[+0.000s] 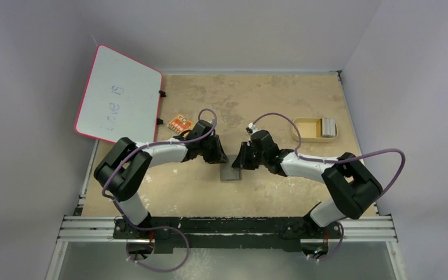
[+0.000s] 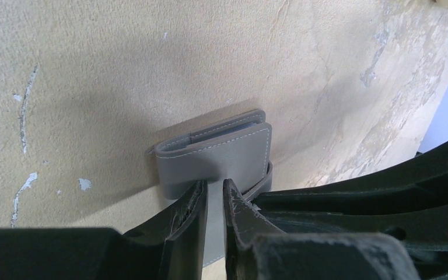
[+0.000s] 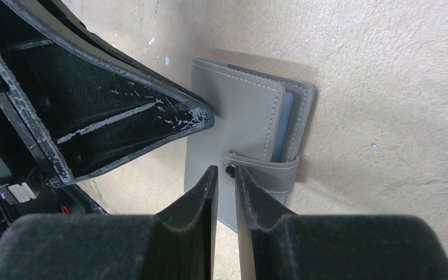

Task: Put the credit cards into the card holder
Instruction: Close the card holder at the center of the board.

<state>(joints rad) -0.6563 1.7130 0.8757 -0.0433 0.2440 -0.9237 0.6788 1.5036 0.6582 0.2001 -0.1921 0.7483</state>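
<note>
**Tool state.** The left gripper (image 2: 214,189) has its jaws drawn to a narrow slit and holds nothing visible. Its tip sits over the near edge of the card holder. The right gripper (image 3: 224,172) is likewise almost closed. It pinches nothing visible.

**Location of parts.** The small flat grey fold-over card holder (image 1: 230,174) lies folded on the table, directly beneath and just ahead of both sets of fingertips, between the two grippers. Its closing strap (image 3: 268,169) wraps the open edge, and the snap stud (image 3: 230,170) lies right at the right gripper's fingertips. The stack of thin grey-silver credit cards (image 1: 328,126) rests in a tan oblong tray (image 1: 303,131), well apart from both tools, beyond the right gripper's outer side.

**Handling.**
- Card holder: probably light, soft and flexible. It is likely to slide unless pinned. Hold the cover down with one tool and take the strap end with the other.
- Cards: probably stiff, thin and slippery. Grip across an exposed edge.
</note>
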